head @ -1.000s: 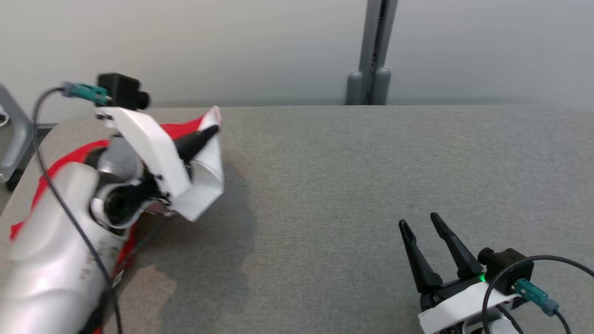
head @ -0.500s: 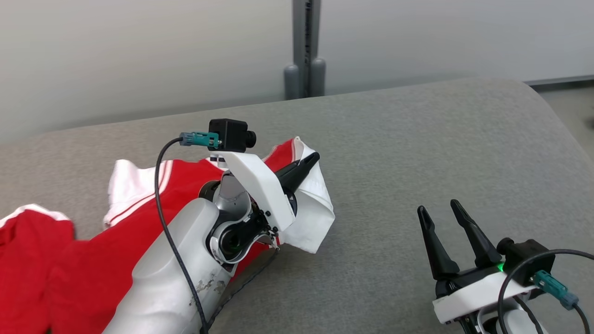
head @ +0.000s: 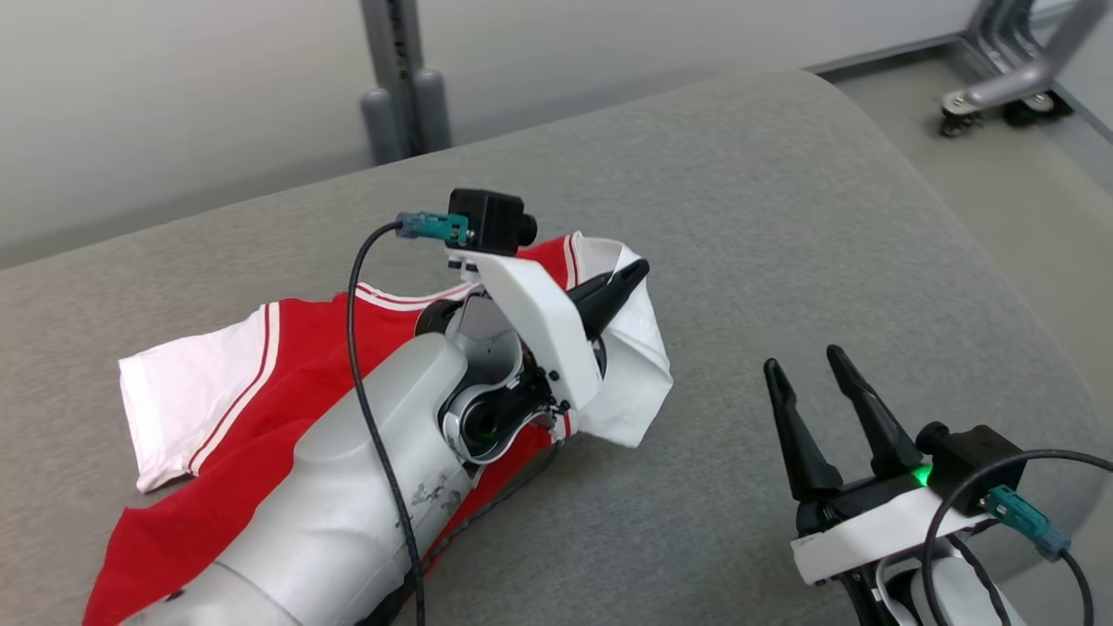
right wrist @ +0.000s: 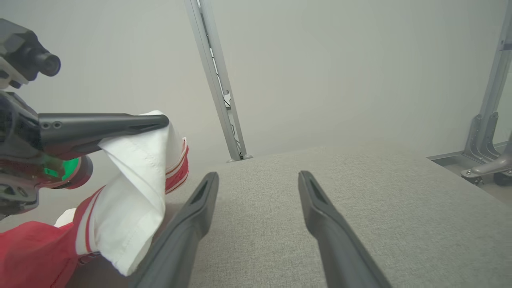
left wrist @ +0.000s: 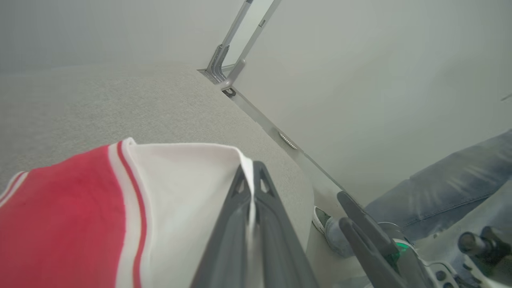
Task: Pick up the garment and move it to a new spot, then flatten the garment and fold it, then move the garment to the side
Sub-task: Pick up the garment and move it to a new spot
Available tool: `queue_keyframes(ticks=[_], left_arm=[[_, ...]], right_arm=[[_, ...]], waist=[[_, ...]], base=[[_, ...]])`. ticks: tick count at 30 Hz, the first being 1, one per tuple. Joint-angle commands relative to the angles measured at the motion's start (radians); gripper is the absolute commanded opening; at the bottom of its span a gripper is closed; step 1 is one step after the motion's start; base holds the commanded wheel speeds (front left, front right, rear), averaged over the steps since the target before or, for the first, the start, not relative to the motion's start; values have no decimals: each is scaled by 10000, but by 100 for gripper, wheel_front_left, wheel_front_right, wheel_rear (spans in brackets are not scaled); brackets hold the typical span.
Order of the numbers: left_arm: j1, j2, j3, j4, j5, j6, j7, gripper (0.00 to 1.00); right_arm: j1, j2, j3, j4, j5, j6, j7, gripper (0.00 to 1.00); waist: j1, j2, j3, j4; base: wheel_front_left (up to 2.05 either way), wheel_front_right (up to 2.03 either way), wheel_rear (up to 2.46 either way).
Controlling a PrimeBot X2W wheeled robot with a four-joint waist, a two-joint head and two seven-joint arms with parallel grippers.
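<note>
Grey fabric-topped bench [head: 783, 217] takes up most of the head view. Its rounded corner lies beyond the right end effector [head: 802, 358], with floor [head: 1000, 200] past that edge. There is bare bench ahead of and all round that end effector, and a wide free gap between it and the left end effector [head: 633, 274]. A plain pale wall [head: 174, 87] stands behind the bench's far edge.

The red-and-white T-shirt [head: 287, 382] lies on the bench behind and below the left end effector. Much of its body is hidden under the left forearm [head: 330, 522], and its near part is cut off at the bottom of the frame. The other sleeve lies flat, well to the left.

In the left wrist view a person's leg in jeans [left wrist: 452, 184] is off the bench, right of the left end effector. The shoe [left wrist: 320, 219] is partly hidden by the bench edge. A grey post [head: 396, 78] stands upright at the wall. A wheeled frame [head: 1000, 83] on the floor is cut off at top right.

The left end effector is clamped tight on the hem of the white sleeve [head: 630, 382], which is lifted off the bench with cloth drooping under it. The right end effector has its fingers spread with nothing between them, well above bare bench. It doesn't touch.
</note>
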Motion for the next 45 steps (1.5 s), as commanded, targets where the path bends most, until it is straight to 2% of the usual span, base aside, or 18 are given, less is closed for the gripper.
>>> queue_keyframes(ticks=[1,5,10,16,18,19,23,28,39,45], left_arm=[[-267,24,-133,24,-201,60,-100,0],[-806,24,-848,197,-756,184,-519,0],[-1304,35,-1615,338,-1418,98,-1185,0],[-1660,44,-2280,707,-2048,92,-1468,0],[-1666,24,-2574,739,-2358,29,-1362,20],[-1706,27,-2696,759,-2502,-5,-1367,100],[-1901,23,-3180,849,-2950,-98,-1673,100],[-2183,29,-3507,893,-2972,-145,-2463,100],[-2236,81,-4023,1654,-1542,-147,-4063,100],[-1770,613,-3721,1571,-728,216,-4507,100]], right_arm=[[-94,42,65,-5,26,23,-51,100],[-285,151,291,24,93,23,-51,100],[-411,252,418,49,145,23,-51,100],[-387,321,335,-5,106,23,-51,100],[-343,329,292,6,85,23,-51,100],[-337,335,288,20,102,23,-51,100],[-422,327,202,4,67,23,-51,100],[-410,160,5,-60,-1,23,-51,100],[-170,-215,-474,-207,-116,23,-51,100],[18,-273,-484,-195,-118,23,-51,100]], waist=[[0,0,275,-471],[0,0,427,-1070],[0,0,557,-1659],[0,0,630,-1784],[0,0,623,-1658],[0,0,607,-1567],[0,0,471,-921],[0,0,372,-164],[0,0,255,1601],[0,0,-22,2238]], base=[[0,0,0],[0,0,0],[0,0,0],[0,0,0],[0,0,0],[0,0,0],[0,0,0],[0,0,0],[0,0,0],[0,0,0]])
